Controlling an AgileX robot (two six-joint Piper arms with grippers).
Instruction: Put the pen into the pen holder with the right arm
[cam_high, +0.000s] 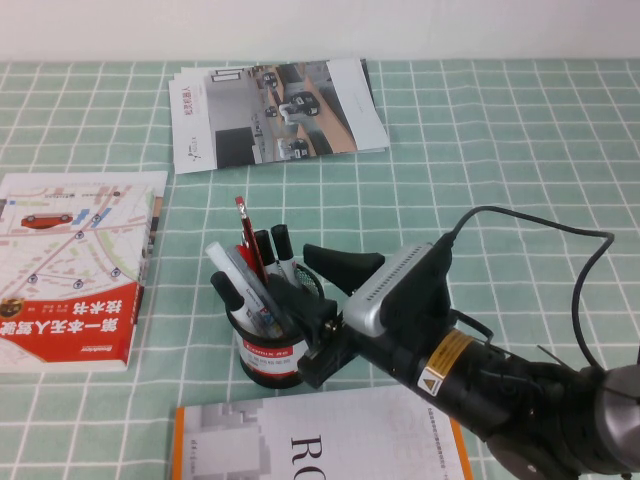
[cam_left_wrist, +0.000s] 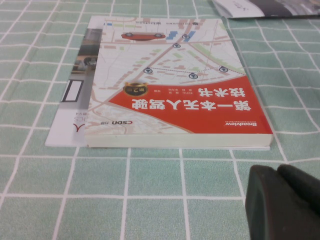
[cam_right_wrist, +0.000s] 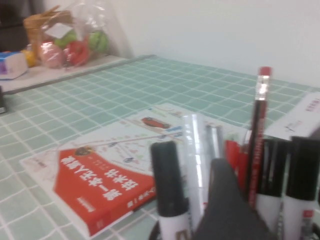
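1. We are letting go of the pen (cam_high: 252, 287); it is sitting in the pen holder (cam_high: 268, 362) near the desk's (cam_high: 520, 160) front edge.
2. Our right tool (cam_high: 315, 290) is standing wide open beside the cup, holding nothing.
3. Next we should be lifting away slowly.
4. The left tool (cam_left_wrist: 285, 205) is waiting by the red book (cam_left_wrist: 180, 90); it is shut, holding nothing.
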